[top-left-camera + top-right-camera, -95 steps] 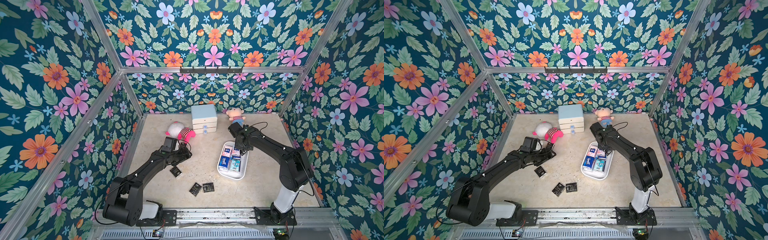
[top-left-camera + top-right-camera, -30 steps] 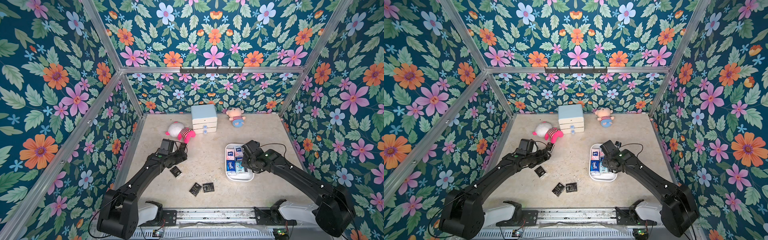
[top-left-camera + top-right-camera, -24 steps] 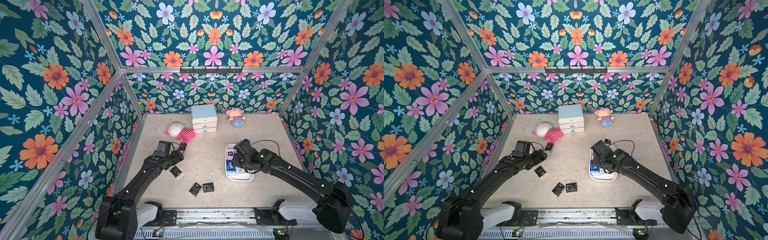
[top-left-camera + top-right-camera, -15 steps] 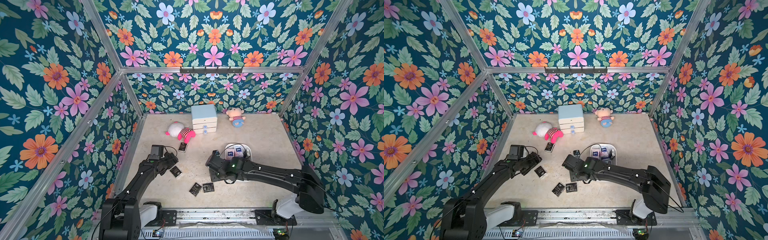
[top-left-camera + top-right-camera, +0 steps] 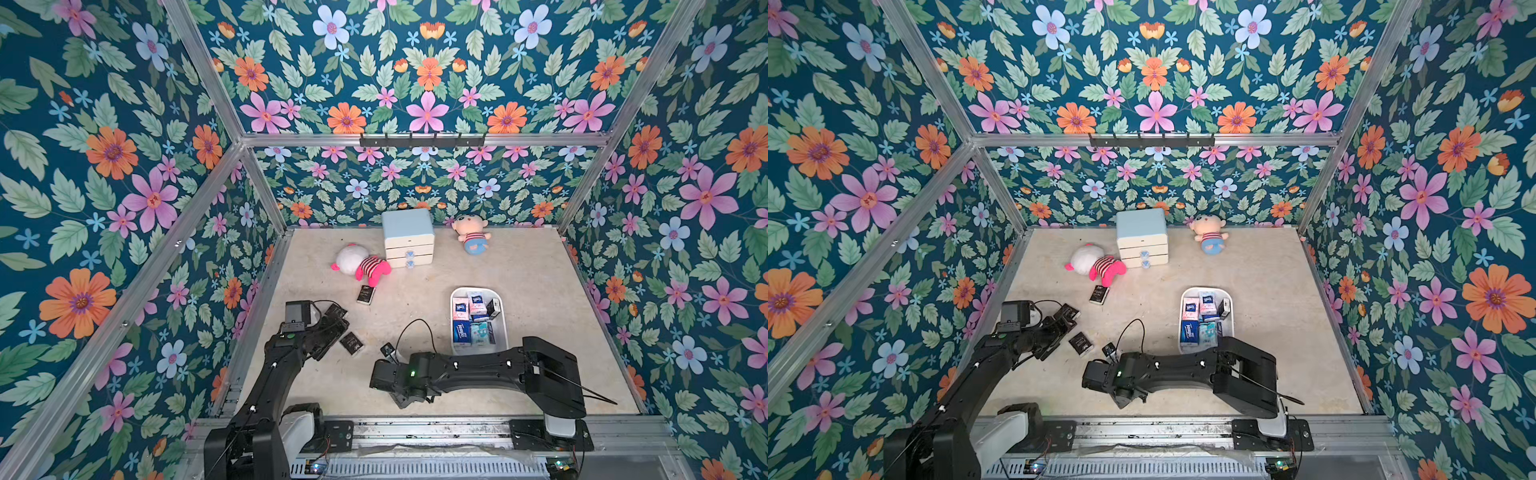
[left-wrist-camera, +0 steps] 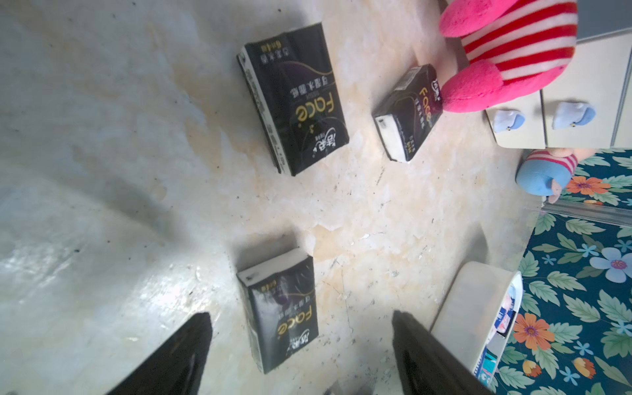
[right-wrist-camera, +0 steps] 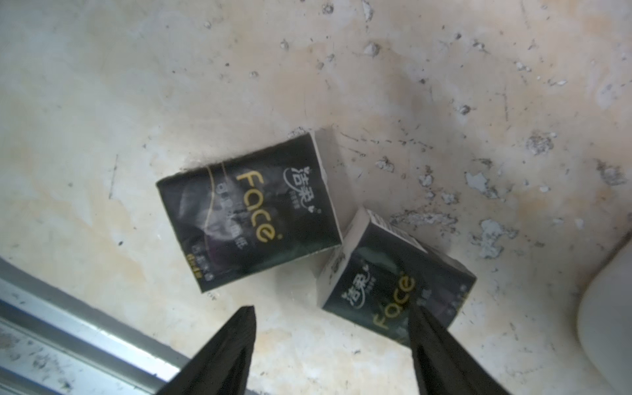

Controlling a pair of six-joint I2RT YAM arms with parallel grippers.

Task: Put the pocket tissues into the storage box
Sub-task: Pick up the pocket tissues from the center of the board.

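Black pocket tissues (image 7: 249,212) with gold "Face" lettering lie loose mid-frame in both wrist views. Blue, pink and white ones fill the storage box (image 5: 476,289), right of centre. The left gripper (image 6: 301,314) and right gripper (image 7: 332,309) are spread wide, gripping nothing.

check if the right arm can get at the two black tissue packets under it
Probably yes: the right tool hangs open just above one black packet and its neighbour, and nothing lies in between.
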